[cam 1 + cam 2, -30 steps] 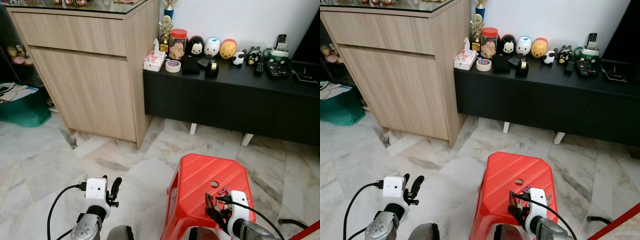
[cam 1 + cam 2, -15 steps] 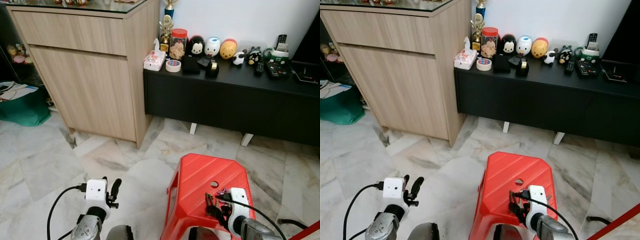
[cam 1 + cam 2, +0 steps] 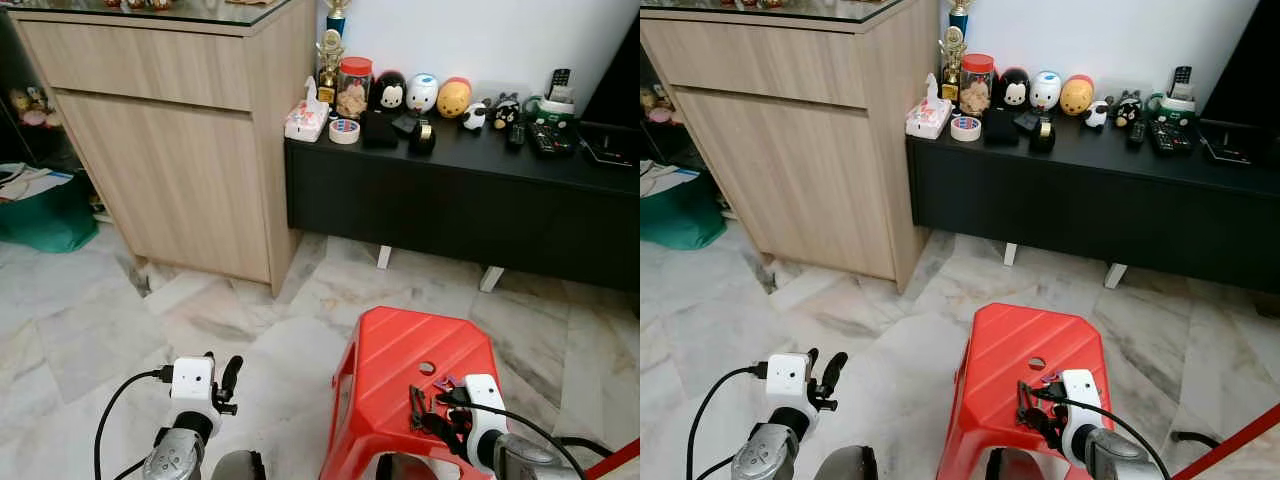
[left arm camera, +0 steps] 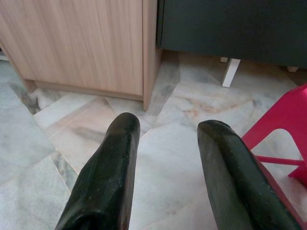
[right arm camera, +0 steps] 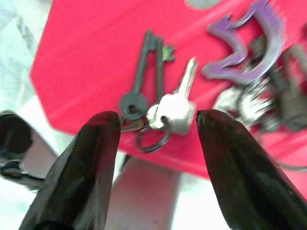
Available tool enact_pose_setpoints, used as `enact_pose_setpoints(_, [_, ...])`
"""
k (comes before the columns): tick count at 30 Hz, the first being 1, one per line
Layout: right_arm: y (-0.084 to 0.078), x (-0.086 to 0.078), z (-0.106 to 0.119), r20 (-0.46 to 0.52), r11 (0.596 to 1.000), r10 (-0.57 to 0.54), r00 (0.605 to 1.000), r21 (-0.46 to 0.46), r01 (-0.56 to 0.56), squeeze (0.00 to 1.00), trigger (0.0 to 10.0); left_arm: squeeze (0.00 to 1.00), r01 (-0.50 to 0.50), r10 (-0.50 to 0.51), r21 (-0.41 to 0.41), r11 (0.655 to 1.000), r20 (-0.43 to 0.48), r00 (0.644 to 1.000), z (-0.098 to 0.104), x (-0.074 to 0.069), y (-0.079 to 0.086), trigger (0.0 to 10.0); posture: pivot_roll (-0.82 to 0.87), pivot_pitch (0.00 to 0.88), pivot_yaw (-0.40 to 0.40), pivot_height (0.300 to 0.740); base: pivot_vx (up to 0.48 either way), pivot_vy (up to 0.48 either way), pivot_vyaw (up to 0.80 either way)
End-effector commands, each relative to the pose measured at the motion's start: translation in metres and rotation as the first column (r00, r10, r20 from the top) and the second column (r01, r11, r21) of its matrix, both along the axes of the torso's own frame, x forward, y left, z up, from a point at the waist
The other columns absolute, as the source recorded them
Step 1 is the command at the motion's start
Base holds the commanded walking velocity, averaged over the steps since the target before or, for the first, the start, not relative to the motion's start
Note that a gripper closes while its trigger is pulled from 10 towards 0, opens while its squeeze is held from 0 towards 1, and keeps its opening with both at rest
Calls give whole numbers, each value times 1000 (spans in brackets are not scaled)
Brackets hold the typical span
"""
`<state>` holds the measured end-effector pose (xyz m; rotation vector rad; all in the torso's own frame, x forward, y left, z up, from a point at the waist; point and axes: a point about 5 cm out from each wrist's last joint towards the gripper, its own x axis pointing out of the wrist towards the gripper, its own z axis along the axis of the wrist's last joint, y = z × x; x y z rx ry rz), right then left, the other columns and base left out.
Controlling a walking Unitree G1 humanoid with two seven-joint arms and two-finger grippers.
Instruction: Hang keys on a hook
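Glossy red plastic stool [image 3: 400,375] bears metal keys [image 5: 165,108] between right end effector [image 5: 156,158] fingers.

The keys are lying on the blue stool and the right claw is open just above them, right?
Not quite: the stool is red, not blue, as the left eye view shows. The rest holds: the keys lie on its top, and the right claw is open just above them, not gripping yet, as the right wrist view shows.

keys [image 5: 165,108]: blurred, bunch's far end cut by frame edge | red stool [image 3: 400,385]: front edge hidden behind right arm
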<state>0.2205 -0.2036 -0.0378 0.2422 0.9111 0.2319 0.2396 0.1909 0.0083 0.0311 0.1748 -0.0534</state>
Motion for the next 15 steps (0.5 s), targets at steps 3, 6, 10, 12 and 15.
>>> enact_pose_setpoints(3, [2, -10, -6, -83, 990, -92, 992, 104, 100, 0, 10000, 0, 22, -22, 15, 1000, -3, 1000, -1, 1, -4, 10000, -30, 0, -87, 618, 0, 0, 0])
enact_pose_setpoints(6, [4, -12, -6, -103, 983, -109, 989, 135, 123, 0, 10000, 0, 20, -20, 15, 1000, -2, 1000, -1, 2, -4, 10000, -29, 0, -90, 618, 0, 0, 0])
enact_pose_setpoints(10, [4, -12, -5, -123, 977, -127, 984, 155, 146, 0, 10000, 0, 14, -14, 15, 1000, -3, 1000, -2, 1, -3, 10000, -28, 0, -95, 618, 0, 0, 0])
enact_pose_setpoints(12, [3, -11, -4, -125, 975, -138, 983, 157, 157, 0, 10000, 0, 12, -12, 16, 1000, -4, 1000, -2, 0, -2, 10000, -28, 0, -96, 618, 0, 0, 0])
enact_pose_setpoints(15, [2, -7, -4, -115, 973, -154, 981, 157, 171, 0, 10000, 0, 10, -10, 16, 1000, -4, 1000, -3, 0, -2, 10000, -25, 0, -100, 618, 0, 0, 0])
